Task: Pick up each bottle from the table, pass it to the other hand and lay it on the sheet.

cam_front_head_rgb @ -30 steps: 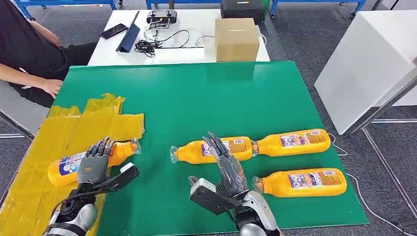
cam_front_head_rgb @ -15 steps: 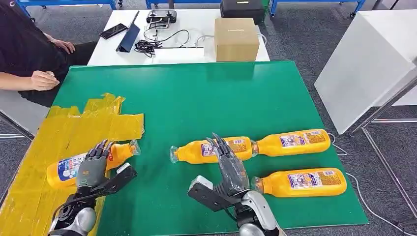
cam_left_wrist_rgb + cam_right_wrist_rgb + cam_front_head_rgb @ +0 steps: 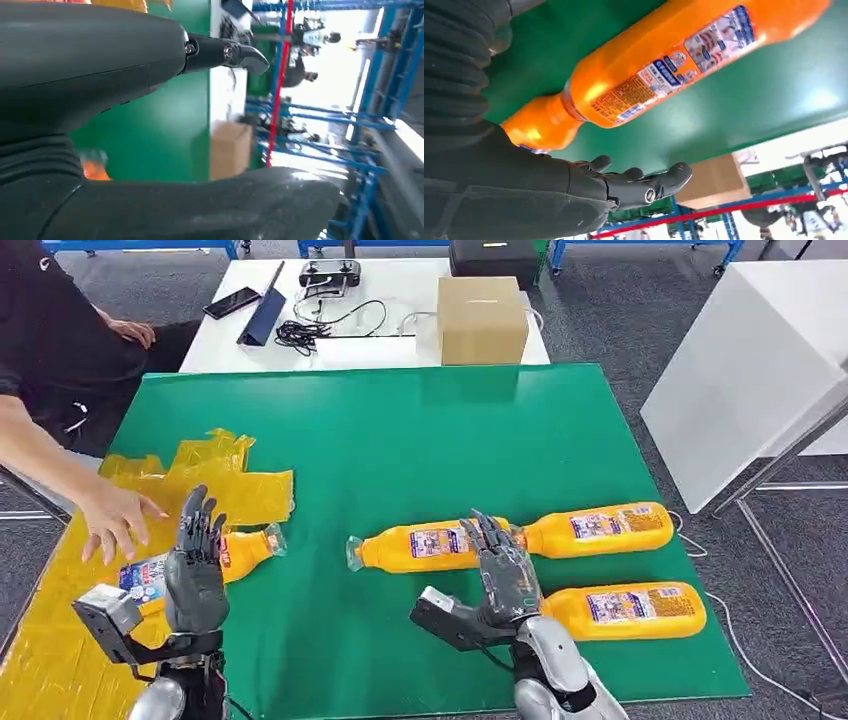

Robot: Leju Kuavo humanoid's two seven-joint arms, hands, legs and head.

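Note:
One orange bottle (image 3: 245, 548) lies on the yellow sheet (image 3: 60, 640) at the left, its label end behind my left hand (image 3: 195, 565). That hand stands raised above it, fingers straight and apart, holding nothing. Three more orange bottles lie on the green table (image 3: 400, 440): a middle one (image 3: 425, 545), a far right one (image 3: 598, 526) and a near right one (image 3: 630, 608). My right hand (image 3: 505, 568) hovers open between them, near the necks. In the right wrist view a bottle (image 3: 664, 65) lies just beyond the spread fingers (image 3: 639, 187).
A person's hand (image 3: 115, 515) reaches onto the sheet beside the laid bottle. A cardboard box (image 3: 482, 318), cables and devices sit on the white table (image 3: 400, 340) behind. A white cabinet (image 3: 750, 370) stands at the right.
My left hand has lifted off the bottle on the sheet and turned upright. My right hand has shifted right, toward the near right bottle. The person's hand has reached onto the sheet.

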